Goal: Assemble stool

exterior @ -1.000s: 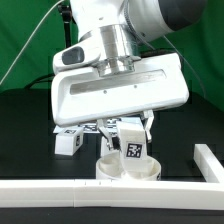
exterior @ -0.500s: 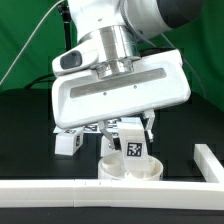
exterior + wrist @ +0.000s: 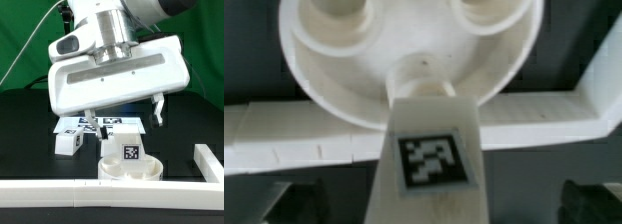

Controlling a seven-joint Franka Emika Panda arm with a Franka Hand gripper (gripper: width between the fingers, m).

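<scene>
The round white seat disc (image 3: 112, 170) lies upside down on the black table near the front rail. A white leg (image 3: 129, 146) with a black-and-white tag stands upright in it. My gripper (image 3: 122, 114) hangs open just above the leg, one finger on each side and clear of it. In the wrist view the leg (image 3: 436, 140) rises from the seat disc (image 3: 322, 75) toward the camera, between my spread dark fingertips (image 3: 288, 200), and my gripper (image 3: 441, 205) holds nothing.
A loose white leg (image 3: 68, 143) lies at the exterior view's left of the seat. The marker board (image 3: 78, 127) lies behind it. A long white rail (image 3: 50, 189) runs along the front and turns back at the right (image 3: 211, 160).
My gripper was shut on the leg standing in the seat. It has opened, let go and risen a little. The leg stays upright in the seat.
</scene>
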